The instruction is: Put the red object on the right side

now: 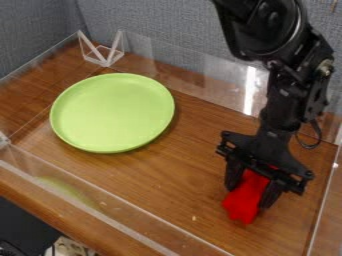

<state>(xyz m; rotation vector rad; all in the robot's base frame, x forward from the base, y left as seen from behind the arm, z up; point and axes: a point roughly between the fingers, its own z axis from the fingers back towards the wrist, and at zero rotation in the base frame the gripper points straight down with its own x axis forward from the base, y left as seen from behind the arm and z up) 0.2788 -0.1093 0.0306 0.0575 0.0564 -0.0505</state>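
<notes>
The red object (245, 206) is a bright red bar lying on the wooden table (187, 160) at the front right, close to the front edge. My gripper (258, 190) points straight down over the bar's far end. Its black fingers (235, 176) sit against both sides of the bar, closed on it. The fingers cover the bar's upper end, while its near end shows below them. The round lime-green plate (112, 110) lies well off to the left.
Clear plastic walls (80, 195) ring the table along the front, left and back. A small white wire stand (100, 47) sits at the back left corner. Bare wood shows between the plate and the gripper.
</notes>
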